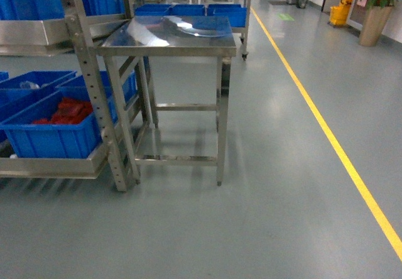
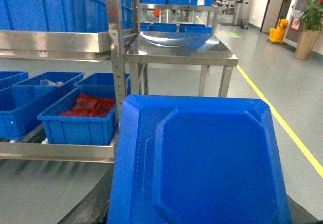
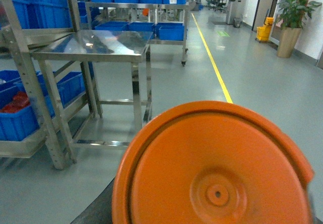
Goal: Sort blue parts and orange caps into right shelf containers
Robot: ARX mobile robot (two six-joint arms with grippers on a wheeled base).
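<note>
Claws mostly hidden behind blue part (image 2: pixel 202 163), orange cap (image 3: pixel 212 168)

A table (image 1: pixel 168 37) stands right of the shelf rack (image 1: pixel 88 84), seemingly touching it.

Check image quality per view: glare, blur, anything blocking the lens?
Head view: bright glare patch on the steel table, soft shadows under it, otherwise sharp. Left wrist view: a blue part fills the lower frame, close and soft. Right wrist view: an orange cap blocks the lower half, slightly blurred; background clear. Grippers barely visible.
</note>
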